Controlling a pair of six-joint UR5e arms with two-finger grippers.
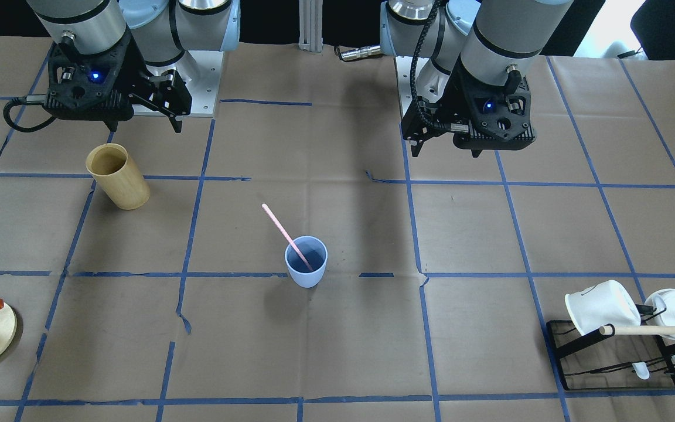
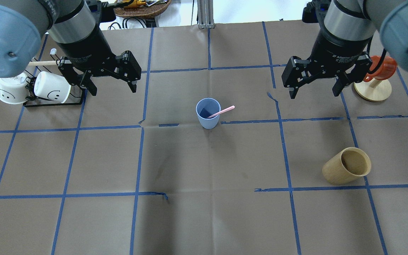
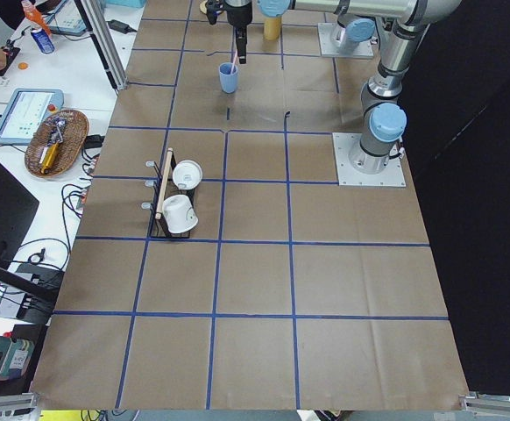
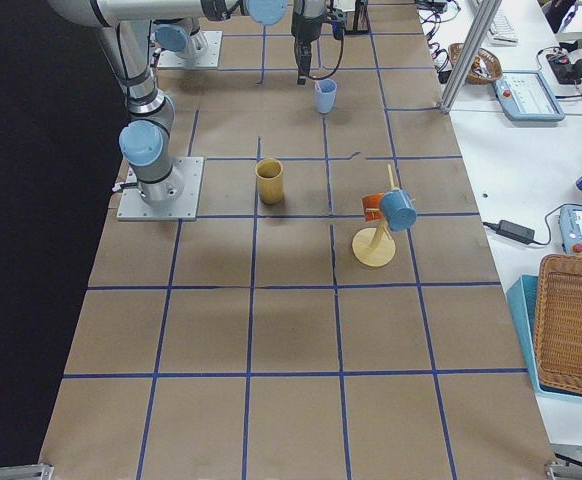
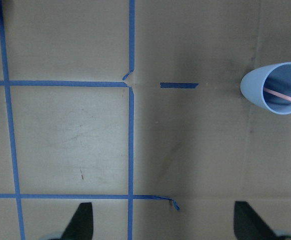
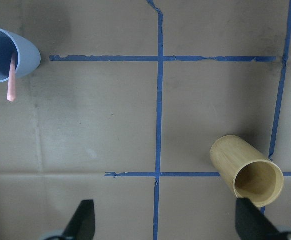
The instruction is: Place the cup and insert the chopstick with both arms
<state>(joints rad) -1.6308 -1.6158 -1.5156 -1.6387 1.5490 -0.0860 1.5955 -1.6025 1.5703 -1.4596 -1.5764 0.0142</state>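
And there it was: the pale blue plastic cup [image 2: 208, 115] stood upright near the middle of the brown paper-covered table [image 2: 204, 219], right beside a blue tape line [image 2: 246, 121]. The slim pink chopstick [image 2: 225, 110] leaned inside it, its top end poking out over the rim toward the robot's right. The left tool [image 2: 113, 88] hung above the table on the cup's left, jaws spread wide, holding nothing. The right tool [image 2: 313, 92] mirrored it on the other side, just as wide open and just as empty. Well apart from the blue cup, on the right arm's side, a tan bamboo tumbler [image 2: 347, 166] stood alone.
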